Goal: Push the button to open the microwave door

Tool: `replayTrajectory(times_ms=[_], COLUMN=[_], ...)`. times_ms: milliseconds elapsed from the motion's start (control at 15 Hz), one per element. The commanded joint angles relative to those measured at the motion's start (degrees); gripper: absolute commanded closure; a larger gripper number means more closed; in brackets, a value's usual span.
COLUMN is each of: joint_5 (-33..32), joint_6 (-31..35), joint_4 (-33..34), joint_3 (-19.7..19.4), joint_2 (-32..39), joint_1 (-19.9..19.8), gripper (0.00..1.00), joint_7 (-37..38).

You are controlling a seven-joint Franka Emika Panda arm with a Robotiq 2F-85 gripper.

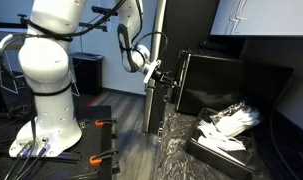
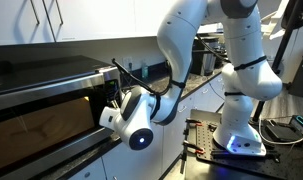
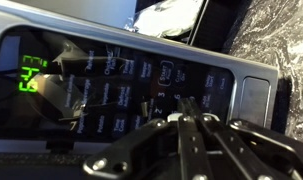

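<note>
Though the dark glass door (image 2: 36, 120) of the stainless-steel microwave (image 2: 51, 75) looks shut in both exterior views, the approach to its panel is well along.

- White robot arm (image 1: 46, 70) reaches from the left of the frame toward the microwave (image 1: 206, 85) at centre right; black two-finger gripper (image 1: 161, 75) sits just beside the front edge.
- Wrist view: long black control panel (image 3: 121, 85) runs across the frame, green digital display (image 3: 29, 72) at upper left, rows of small white-labelled keys through the middle.
- Plain silver rectangular pad (image 3: 253, 100) at far right of the panel, set apart from the keys. Judged to be the door-release button; no label legible.
- Gripper (image 3: 188, 108) enters from bottom centre. Fingers (image 3: 183, 130) pressed together, nothing between them, forming one blunt tip. The tip points at the keys near mid-panel, left of the silver pad. Contact with the panel cannot be told.
- Speckled dark countertop (image 1: 176, 145) at lower centre carries a black tray (image 1: 206, 150) of white crinkled items, well clear of the gripper.

Step in hand, as judged: lining up the closed tip with the release pad; the press is not yet made.

Next move calls for a shift along the panel toward the right of the wrist frame until the tip is over the pad, then a straight push into it. Risk: a push from the present spot would strike a keypad button instead.
</note>
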Motion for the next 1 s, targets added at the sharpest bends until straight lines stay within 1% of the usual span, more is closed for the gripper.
replayTrajectory(times_ms=[0, 533, 933], joint_5=[-0.8, -0.1, -1.4], joint_6=[-1.1, -2.8, -3.4], joint_4=[0.3, -0.1, -0.1], joint_3=[0.5, 1.2, 1.0], joint_2=[-0.3, -0.9, -0.9], joint_1=[-0.1, 0.7, 0.3], gripper=[1.00, 1.00, 1.00], joint_7=[-1.1, -1.2, -0.9])
